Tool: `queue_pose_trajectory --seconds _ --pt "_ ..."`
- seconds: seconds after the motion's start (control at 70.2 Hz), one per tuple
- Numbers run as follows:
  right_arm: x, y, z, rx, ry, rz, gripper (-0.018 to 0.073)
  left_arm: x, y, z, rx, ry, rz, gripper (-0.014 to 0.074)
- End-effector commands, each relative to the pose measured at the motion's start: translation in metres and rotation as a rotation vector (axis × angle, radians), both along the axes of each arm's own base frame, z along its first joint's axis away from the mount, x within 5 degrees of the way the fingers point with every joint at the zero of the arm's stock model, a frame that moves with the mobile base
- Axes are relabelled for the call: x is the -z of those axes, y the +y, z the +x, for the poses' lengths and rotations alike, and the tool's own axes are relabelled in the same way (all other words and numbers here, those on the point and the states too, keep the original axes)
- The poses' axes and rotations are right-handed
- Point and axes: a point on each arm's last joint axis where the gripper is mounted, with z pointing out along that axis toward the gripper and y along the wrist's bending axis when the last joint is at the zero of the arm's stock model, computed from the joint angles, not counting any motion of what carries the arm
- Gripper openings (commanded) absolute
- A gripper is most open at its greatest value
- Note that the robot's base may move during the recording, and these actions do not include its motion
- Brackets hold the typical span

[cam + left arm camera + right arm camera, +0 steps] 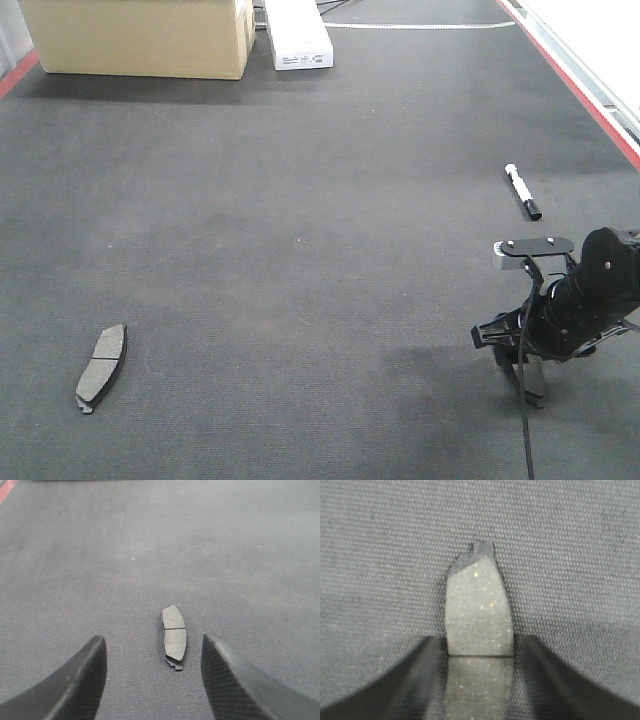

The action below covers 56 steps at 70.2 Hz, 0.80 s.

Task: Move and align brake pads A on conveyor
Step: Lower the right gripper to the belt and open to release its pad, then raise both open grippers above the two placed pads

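The first dark grey, slightly curved oblong brake pad (479, 605), with a centre groove, sits between the fingers (427, 675) of the right end effector (479, 647), which is open around its two long edges. This pad lies on the dark charcoal, felt-like conveyor belt (300, 250), near the right edge at the near end.

A second brake pad (101, 368) of the same kind lies flat near the belt's left edge, well apart from the first. The left end effector (153, 647) is released: in its wrist view this pad appears between the spread fingers and touches neither.

A black-and-white marker pen (522, 190) lies near the red right edge strip (580, 85). A tan cardboard box (140, 35) and a white rectangular box (298, 35) stand side by side at the far left corner.
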Motion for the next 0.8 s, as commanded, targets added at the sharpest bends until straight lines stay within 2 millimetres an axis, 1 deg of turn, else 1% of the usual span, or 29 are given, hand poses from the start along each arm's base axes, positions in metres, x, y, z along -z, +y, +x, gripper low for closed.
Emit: queue_pose_trajectory --seconds 0.0,0.057,0.171,0.257,0.285,0.314,0.356,0.371,0.413,0.442,0.556,0.784 --pt "-0.027 0.000 0.006 -0.004 -0.124 0.010 0.0538 -0.013 -0.001 0.003 0.008 -0.079 -0.015 0.0393" --pt "-0.035 0.000 0.004 -0.004 -0.151 0.013 0.0553 -0.013 -0.001 0.003 0.008 -0.079 -0.015 0.0393" --pt "-0.057 -0.001 -0.003 -0.004 -0.214 0.018 0.0540 -0.013 -0.001 0.003 0.008 -0.079 -0.015 0.0393" --pt "-0.073 -0.002 -0.013 -0.004 -0.275 0.023 0.0520 -0.013 -0.001 0.003 0.008 -0.079 -0.015 0.0393" --pt "-0.081 -0.002 -0.019 -0.004 -0.309 0.025 0.0512 -0.013 -0.001 0.003 0.008 -0.079 -0.015 0.0393" --pt "-0.084 -0.003 -0.025 -0.003 -0.325 0.026 0.0504 -0.013 -0.001 0.003 0.008 -0.079 -0.015 0.0393" --pt "-0.094 -0.004 -0.036 -0.002 -0.376 0.030 0.0493 -0.013 -0.001 0.003 0.008 -0.079 -0.015 0.0393" --pt "-0.093 -0.004 -0.039 -0.002 -0.377 0.030 0.0489 -0.013 -0.001 0.003 0.008 -0.079 -0.015 0.0393" --pt "-0.102 -0.005 -0.053 -0.003 -0.430 0.033 0.0480 -0.013 -0.001 0.003 0.008 -0.079 -0.015 0.0393" --pt "-0.103 -0.006 -0.060 -0.002 -0.448 0.034 0.0475 -0.013 -0.001 0.003 0.008 -0.079 -0.015 0.0393" --pt "-0.120 -0.009 -0.098 -0.001 -0.564 0.044 0.0470 -0.013 -0.001 0.003 0.008 -0.079 -0.015 0.0393" --pt "-0.141 -0.014 -0.172 0.008 -0.806 0.084 0.0470 -0.013 -0.001 0.003 0.008 -0.079 -0.015 0.0393"
